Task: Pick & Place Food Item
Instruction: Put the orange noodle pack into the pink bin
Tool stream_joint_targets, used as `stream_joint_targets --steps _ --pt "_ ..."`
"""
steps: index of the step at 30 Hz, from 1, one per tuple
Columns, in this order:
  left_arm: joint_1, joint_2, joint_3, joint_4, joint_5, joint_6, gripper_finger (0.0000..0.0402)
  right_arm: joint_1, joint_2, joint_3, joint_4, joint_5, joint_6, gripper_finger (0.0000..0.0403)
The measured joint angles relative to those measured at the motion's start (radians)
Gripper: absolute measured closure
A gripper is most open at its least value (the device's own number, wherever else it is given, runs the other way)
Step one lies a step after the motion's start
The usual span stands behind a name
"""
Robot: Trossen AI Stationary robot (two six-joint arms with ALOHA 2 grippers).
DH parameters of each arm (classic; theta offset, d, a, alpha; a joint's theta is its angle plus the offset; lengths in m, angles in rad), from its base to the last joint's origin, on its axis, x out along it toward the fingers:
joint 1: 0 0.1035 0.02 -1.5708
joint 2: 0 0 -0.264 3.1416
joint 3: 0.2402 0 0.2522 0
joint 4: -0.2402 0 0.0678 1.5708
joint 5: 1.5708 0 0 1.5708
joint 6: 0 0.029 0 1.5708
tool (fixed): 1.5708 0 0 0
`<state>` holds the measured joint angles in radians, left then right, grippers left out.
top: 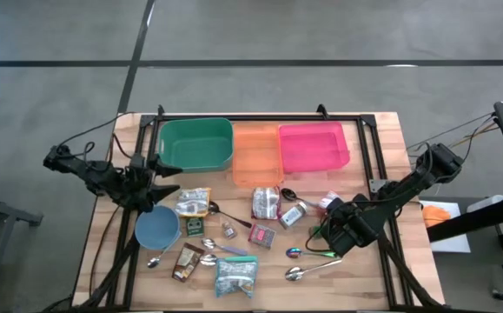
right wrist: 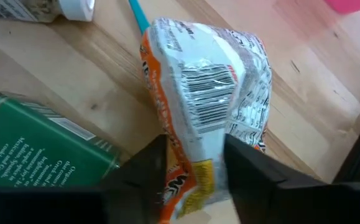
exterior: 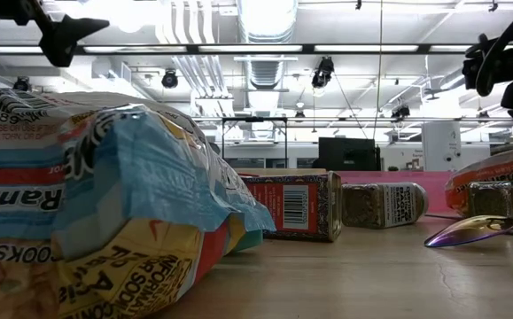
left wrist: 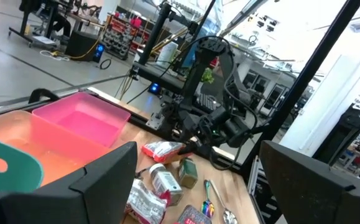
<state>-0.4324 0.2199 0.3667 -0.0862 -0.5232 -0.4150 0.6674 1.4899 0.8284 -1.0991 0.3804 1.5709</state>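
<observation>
**Right hand closed around orange-and-white food packet on the counter**

In the right wrist view, the right hand (right wrist: 195,180) is seen with its two dark fingers (right wrist: 139,177) set on either side of an orange-and-white food packet (right wrist: 214,106), whose barcode faces up. The packet lies on the wooden counter (top: 381,261), and its lower end is pinched between the fingers. Just beside it a green box (right wrist: 33,152) is seen lying flat, and a teal-handled utensil (right wrist: 139,15) is partly hidden behind the packet's far end.

From above, the packet (top: 328,203) is found near the counter's right side, with the right hand (top: 342,222) over it. Spoons (top: 307,271), a blue cup (top: 157,228) and several other packets are scattered across the middle of the counter.

Farther back, three bins are lined up touching one another: green (top: 195,143), orange (top: 255,155) and pink (top: 313,146).

The left hand (top: 160,178) is held above the counter's left side, near the green bin, with its fingers spread wide and nothing between them.
</observation>
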Motion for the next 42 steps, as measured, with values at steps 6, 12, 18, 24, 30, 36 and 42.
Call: stream_joint_targets --steps 6,12,18,24,30,36,42 --pt "0.0 0.0 0.035 -0.086 0.0 -0.001 0.0061 -0.001 0.0 0.02 0.003 -0.019 0.001 0.0384" --pt "0.0 0.0 0.041 -0.103 0.0 -0.001 0.0061 -0.002 -0.002 0.073 -0.053 -0.016 0.007 0.0394" --pt "0.0 0.0 0.041 -0.098 0.0 -0.005 0.0061 -0.002 -0.002 0.142 -0.162 0.025 0.025 0.0395" --pt "0.0 0.0 0.041 -0.099 0.0 -0.005 0.0061 -0.026 -0.003 0.233 -0.294 0.122 0.006 0.0395" --pt "0.0 0.0 0.041 -0.11 0.0 -0.005 0.0061 -0.12 -0.013 0.335 -0.44 0.256 -0.075 0.0395" --pt "0.0 0.0 0.04 -0.14 -0.021 -0.005 0.0061 -0.314 -0.083 0.378 -0.462 0.385 -0.209 0.0395" --pt "0.0 0.0 0.04 -0.156 -0.05 -0.004 0.0061 -0.57 -0.163 0.345 -0.392 0.412 -0.372 0.0395"
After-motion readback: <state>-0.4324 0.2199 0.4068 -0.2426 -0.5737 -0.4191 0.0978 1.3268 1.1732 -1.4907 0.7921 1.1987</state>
